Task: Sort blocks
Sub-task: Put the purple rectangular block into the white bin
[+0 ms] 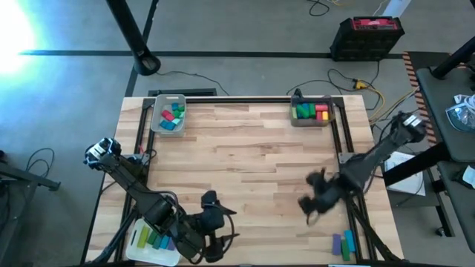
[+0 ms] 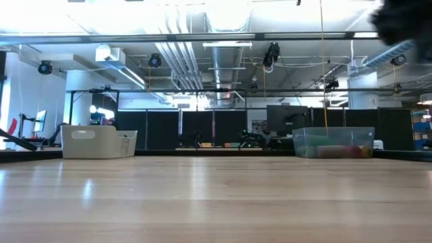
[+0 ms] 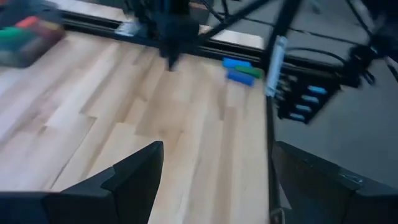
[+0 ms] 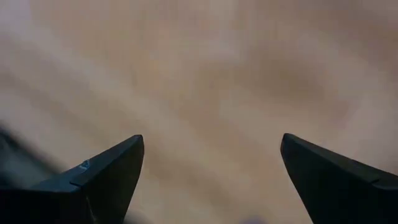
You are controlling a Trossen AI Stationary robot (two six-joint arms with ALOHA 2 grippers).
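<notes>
Blocks lie in four places. Blue, green and red ones fill the grey tray (image 1: 167, 115) at the far left, and green, red and yellow ones the clear tray (image 1: 312, 111) at the far right. Yellow, green and blue bars (image 1: 148, 239) lie on a white tray at the near left. Purple, blue and green bars (image 1: 343, 243) lie on the bare table at the near right, also seen as bars (image 3: 239, 70). My left gripper (image 1: 219, 222) (image 3: 217, 180) is open near the near edge, holding nothing. My right gripper (image 1: 308, 209) (image 4: 211, 174) is open over bare wood, right of centre.
Black rails (image 1: 237, 100) frame the table's far, left and right sides. The wide middle of the wooden table (image 1: 245, 148) shows bare wood. In the low view the two trays (image 2: 98, 143) (image 2: 334, 143) stand at the far edge.
</notes>
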